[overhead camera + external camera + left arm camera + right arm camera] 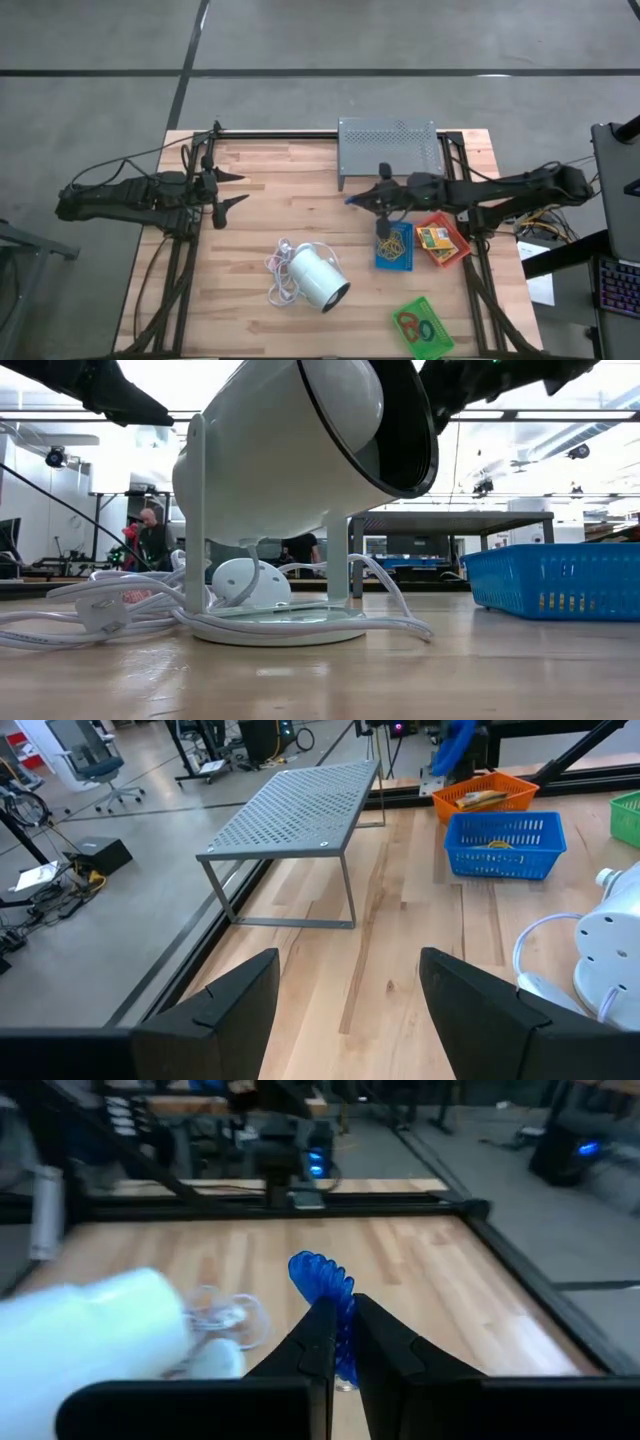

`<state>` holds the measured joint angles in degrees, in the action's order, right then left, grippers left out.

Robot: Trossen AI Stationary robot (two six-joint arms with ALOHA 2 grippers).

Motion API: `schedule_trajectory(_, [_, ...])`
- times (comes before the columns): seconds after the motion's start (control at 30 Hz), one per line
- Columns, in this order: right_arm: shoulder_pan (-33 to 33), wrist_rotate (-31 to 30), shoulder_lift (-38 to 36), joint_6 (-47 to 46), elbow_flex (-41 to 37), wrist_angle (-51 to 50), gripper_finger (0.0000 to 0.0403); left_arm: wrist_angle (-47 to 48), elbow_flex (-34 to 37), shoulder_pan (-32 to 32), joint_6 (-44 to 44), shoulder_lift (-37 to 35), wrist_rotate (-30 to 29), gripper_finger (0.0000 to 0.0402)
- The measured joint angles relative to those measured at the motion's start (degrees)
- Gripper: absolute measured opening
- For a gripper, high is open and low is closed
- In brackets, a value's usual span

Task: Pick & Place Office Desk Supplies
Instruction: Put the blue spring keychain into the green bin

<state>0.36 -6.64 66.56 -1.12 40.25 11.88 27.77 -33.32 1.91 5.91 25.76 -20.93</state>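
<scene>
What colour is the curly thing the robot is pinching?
Blue: the ridged blue loop in the right gripper, clearest in the right wrist view.

Two black jointed arms, dark cables trailing along each, left gripper [232, 190] and right gripper [352, 200] with tapered matte fingers

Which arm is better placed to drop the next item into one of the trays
Right. The right gripper is already shut on a blue loop and hangs just beside the blue tray and red tray. The left gripper is open, empty, across the table.
</scene>
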Motion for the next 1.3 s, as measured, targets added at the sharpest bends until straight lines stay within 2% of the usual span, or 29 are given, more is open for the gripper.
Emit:
schedule_trajectory(0.23, [2.47, 1.11, -4.26, -7.12, 0.55, -11.32, 0.0020, 0.00, 0.00, 0.02, 0.00, 0.00, 0.00, 0.0244])
schedule_trajectory(0.53, [8.67, 1.14, -5.40, -28.10, 3.64, -28.96, 0.0020, 0.00, 0.00, 0.00, 0.00, 0.00, 0.00, 0.0244])
schedule_trajectory(0.7, [13.36, 1.11, -5.39, -44.39, 7.22, -37.84, 0.0020, 0.00, 0.00, 0.00, 0.00, 0.00, 0.00, 0.0244])
schedule_trajectory(0.9, [19.26, 7.11, -4.22, -74.10, 12.05, -50.29, 0.0020, 0.00, 0.00, 0.00, 0.00, 0.00, 0.00, 0.0244])
schedule_trajectory(1.03, [25.23, 7.98, -1.92, -90.09, 15.66, -56.87, 0.0020, 0.00, 0.00, 0.00, 0.00, 0.00, 0.00, 0.0244])
schedule_trajectory(1.17, [32.07, 7.20, 1.58, -103.11, 19.64, -58.43, 0.0020, 0.00, 0.00, 0.01, 0.00, -0.02, 0.00, 0.0244])
schedule_trajectory(1.3, [39.56, 2.96, 7.58, -113.45, 25.12, -63.16, 0.0020, 0.00, 0.00, 0.00, 0.00, -0.02, 0.00, 0.0244])
